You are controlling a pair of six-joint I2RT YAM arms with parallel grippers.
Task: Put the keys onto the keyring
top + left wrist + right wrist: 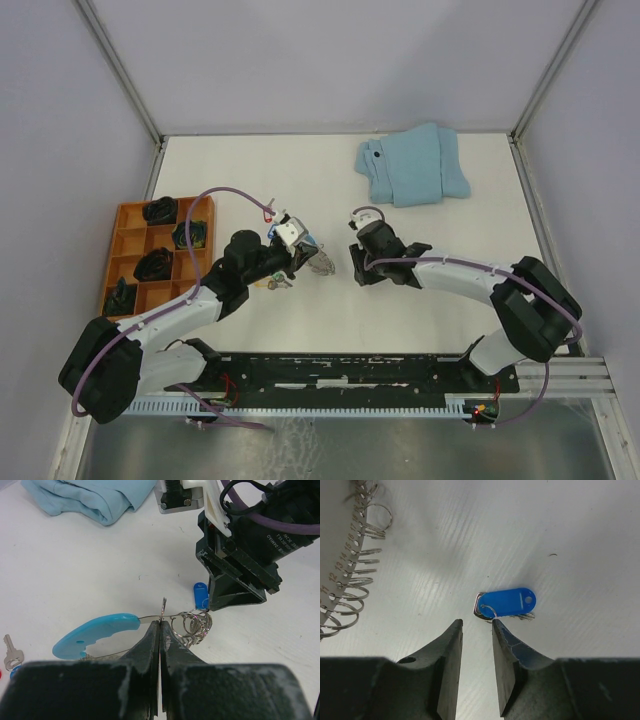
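Left wrist view: my left hand [160, 626] is pressed together on the thin grey part of the keyring [95, 632], just past its bright blue plastic section, holding it well above the counter [75, 570]. A cluster of small rings [195, 625] hangs on the grey part right beyond my fingertips.

My right hand [477, 625] is spread partway with nothing between its fingers. The blue-tagged key [507, 602] lies flat on the counter just ahead of those fingertips. In the left wrist view its little ring sits against the ring cluster, but in the right wrist view it looks apart from the ringed grey band. I cannot tell whether it is truly threaded on.

I judge the job to be partly done at best: some rings are on the loop, and this blue one is in question. At least one loose key [12, 654] lies on the counter well away from the keyring, with bits of red and blue beside it. It is not yet on. The folded cloth [95, 495] lies off to the far side.
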